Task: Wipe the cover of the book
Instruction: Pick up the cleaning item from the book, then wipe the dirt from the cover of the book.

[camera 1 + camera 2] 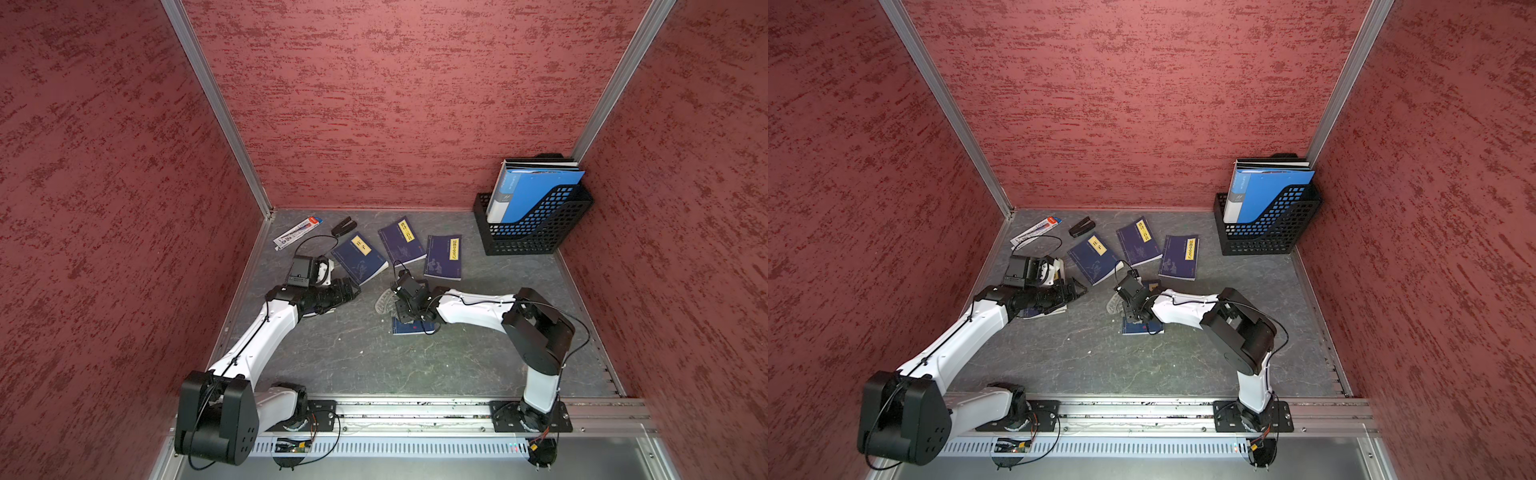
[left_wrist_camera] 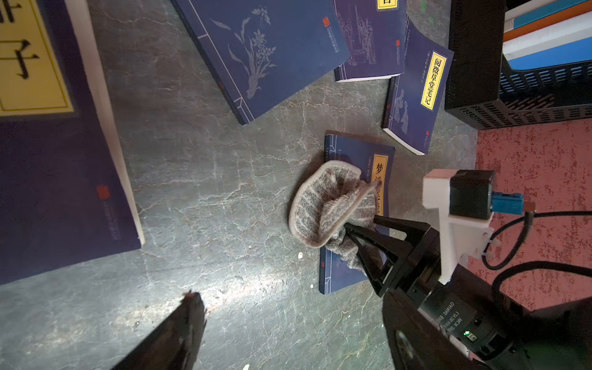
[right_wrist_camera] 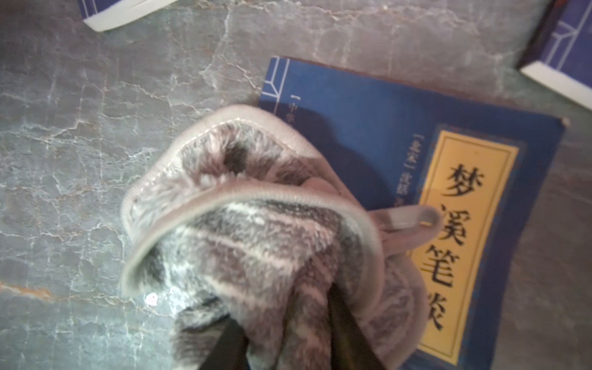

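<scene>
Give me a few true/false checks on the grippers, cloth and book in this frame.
1. The right gripper is shut on the cloth. True.
2. The cloth is clear of every book. False: it overlaps the cover of the book with the yellow label.
3. The left gripper grips a book. False: it is open and empty.
4. The black file holder has blue folders standing in it. True.
</scene>
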### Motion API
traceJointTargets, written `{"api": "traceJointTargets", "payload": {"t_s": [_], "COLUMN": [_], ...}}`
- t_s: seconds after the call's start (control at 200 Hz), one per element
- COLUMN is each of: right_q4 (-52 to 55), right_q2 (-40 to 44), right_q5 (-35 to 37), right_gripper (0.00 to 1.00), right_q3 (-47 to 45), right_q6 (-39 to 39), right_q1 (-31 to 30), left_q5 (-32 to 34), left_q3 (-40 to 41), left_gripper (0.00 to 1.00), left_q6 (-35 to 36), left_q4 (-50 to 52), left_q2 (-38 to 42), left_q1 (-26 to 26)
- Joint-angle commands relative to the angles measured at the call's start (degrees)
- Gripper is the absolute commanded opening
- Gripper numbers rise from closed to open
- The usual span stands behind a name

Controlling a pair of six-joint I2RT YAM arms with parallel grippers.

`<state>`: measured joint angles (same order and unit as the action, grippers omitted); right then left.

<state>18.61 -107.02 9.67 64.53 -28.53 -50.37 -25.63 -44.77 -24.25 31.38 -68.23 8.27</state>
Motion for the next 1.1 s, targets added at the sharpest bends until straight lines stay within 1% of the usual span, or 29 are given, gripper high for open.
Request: {"api": "traceJointTargets", "payload": {"t_s": [0.0,0.055,0.19,0.346,0.426,0.496,0.601,0.771,0.922,1.097], "right_q4": [1.0,0.2,1.4,11.5,13.8,11.6,4.9,-2.8,-6.9,-8.3], "right_q2": [1.8,3.5,8.2,9.5,10.0,11.0,11.4,6.1,1.3,-0.8], "right_q5": [-1.3,-1.3,-0.2,8.0,9.6,7.5,0.7,-4.8,-6.4,-6.2], "right_gripper": [0.16,0.13,0.1,0.1,0.09,0.09,0.09,0.07,0.04,0.04], "right_q3": [-3.0,-3.6,-4.1,-2.1,-2.6,-4.5,-7.2,-8.8,-8.6,-5.4], "right_q6": [-1.1,-1.0,0.2,2.0,2.3,2.7,2.7,1.9,2.2,4.7], "right_q1": [0.9,1.4,3.0,3.3,3.3,3.2,3.2,4.6,8.0,11.7], "left_q5": [-0.5,-0.5,-0.3,-0.3,-0.5,-0.6,-0.7,-1.2,-1.0,-0.5], "left_q3": [0.7,0.6,0.2,-0.7,-1.0,-1.1,-1.1,-0.7,-0.6,-0.9], "left_gripper": [0.88,0.88,0.88,0.88,0.88,0.88,0.88,0.88,0.88,0.88], "left_q6": [1.4,1.4,1.9,2.3,2.3,2.3,2.1,1.8,2.0,2.4], "left_q4": [-0.2,-0.1,0.4,0.6,0.4,0.3,0.2,0.5,1.0,1.2], "left_q2": [0.6,0.7,1.0,0.6,0.3,0.0,-0.2,0.3,1.0,0.7], "left_q1": [-0.5,-0.5,-0.5,-0.5,-0.5,-0.5,-0.5,-0.5,-0.5,-0.5]}}
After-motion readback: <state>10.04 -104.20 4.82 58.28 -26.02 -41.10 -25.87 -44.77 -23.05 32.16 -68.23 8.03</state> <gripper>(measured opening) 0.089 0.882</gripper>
